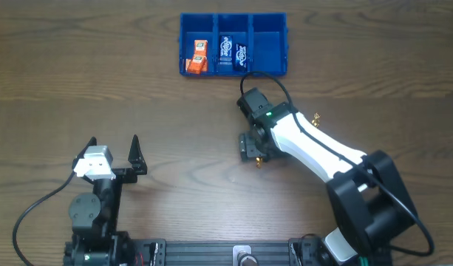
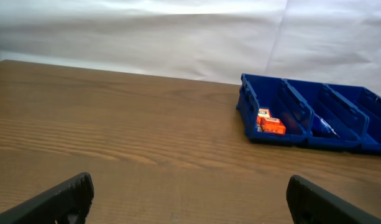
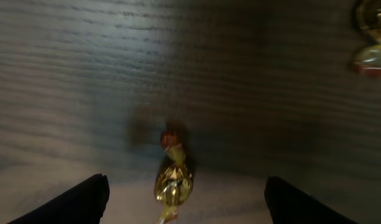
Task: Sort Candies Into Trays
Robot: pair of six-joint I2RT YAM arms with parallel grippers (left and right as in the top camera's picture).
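Gold-wrapped candy (image 3: 173, 182) at lower centre, inside the wide-open right gripper (image 3: 184, 190): descend straight, close across its middle

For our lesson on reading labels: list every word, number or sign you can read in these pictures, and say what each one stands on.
Orange packets, left compartment of the blue tray: pale print, too small to read.
Dark blue packets, middle compartment: white print, too blurred to read.
Gold-wrapped candy on the table: no print to be seen.
Nothing can be read in any view.
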